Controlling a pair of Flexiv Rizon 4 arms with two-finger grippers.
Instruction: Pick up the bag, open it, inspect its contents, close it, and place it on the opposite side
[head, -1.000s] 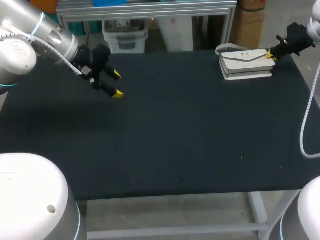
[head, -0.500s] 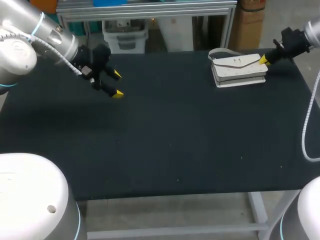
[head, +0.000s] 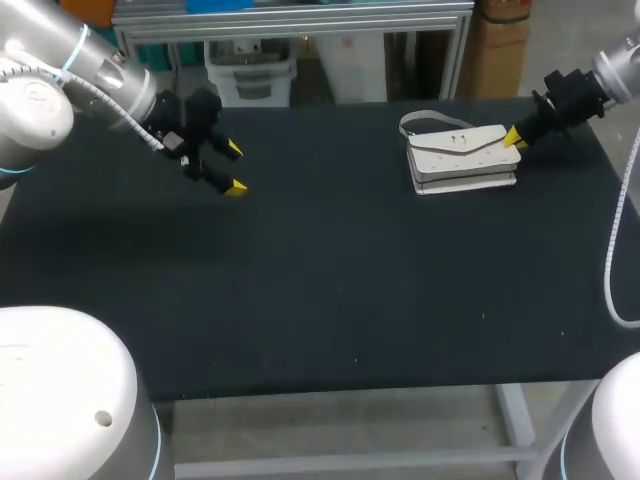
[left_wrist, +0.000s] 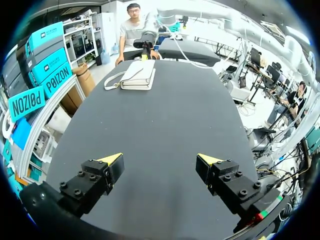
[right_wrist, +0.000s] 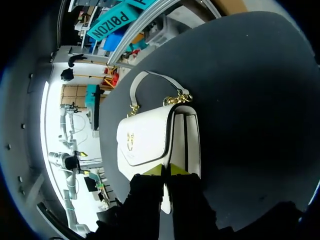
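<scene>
Dark table (head: 330, 300), bag (head: 462, 158) nearer centre than before.

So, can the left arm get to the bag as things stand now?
Probably, though it is a long reach: only bare table lies between the open left end effector and the bag. The right end effector grips its far end.

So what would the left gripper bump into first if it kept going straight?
Probably the bare table, short of the bag, since the left gripper points steeply down; depth is hard to judge.
</scene>
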